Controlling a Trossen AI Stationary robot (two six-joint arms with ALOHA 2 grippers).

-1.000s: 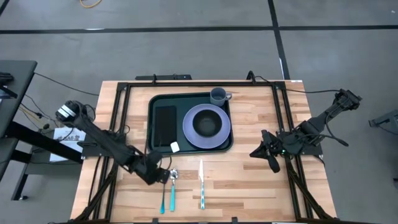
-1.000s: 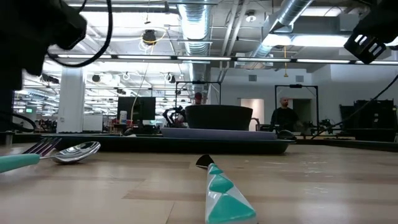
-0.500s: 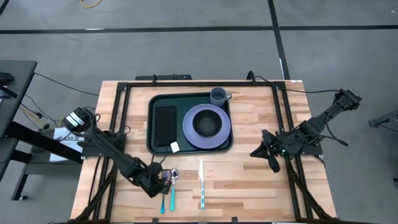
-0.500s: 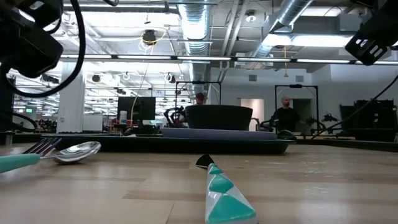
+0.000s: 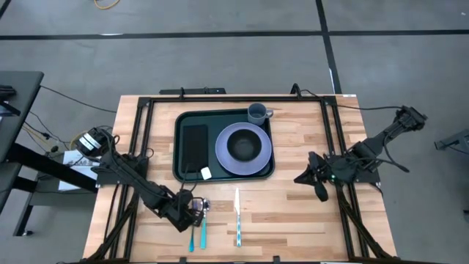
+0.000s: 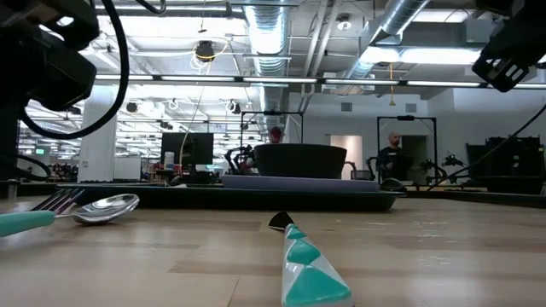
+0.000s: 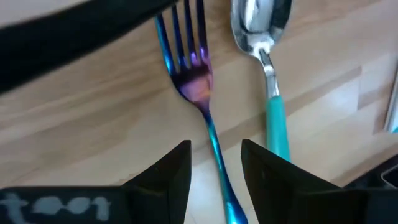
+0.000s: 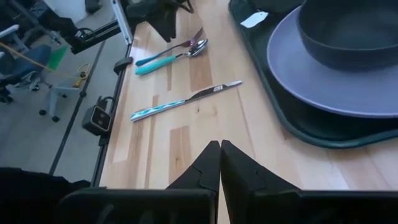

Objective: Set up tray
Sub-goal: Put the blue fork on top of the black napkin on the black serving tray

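Note:
A dark green tray (image 5: 180, 121) lies at the table's far middle. It carries a black napkin (image 5: 194, 147), a purple plate (image 5: 244, 149) with a dark bowl (image 5: 242, 146), and a grey cup (image 5: 257, 114). Near the front edge lie an iridescent fork (image 7: 198, 87), a teal-handled spoon (image 7: 273, 118) and a knife (image 5: 237, 216), all flat on the wood. My left gripper (image 7: 214, 168) hangs open over the fork, one finger on either side of its handle, without touching it. My right gripper (image 8: 219, 163) is shut, hovering right of the tray (image 8: 323, 134).
A small white tag (image 5: 206, 173) sits at the tray's near rim beside the napkin. The spoon (image 5: 204, 224) lies right beside the fork, the knife (image 8: 186, 102) a little farther right. Black frame rails run along both table sides. People stand in the room beyond.
My left gripper has moved toward the table's near edge, from beside the cutlery's bowl ends to a place over the fork. The fork, spoon, knife and tray have stayed put.

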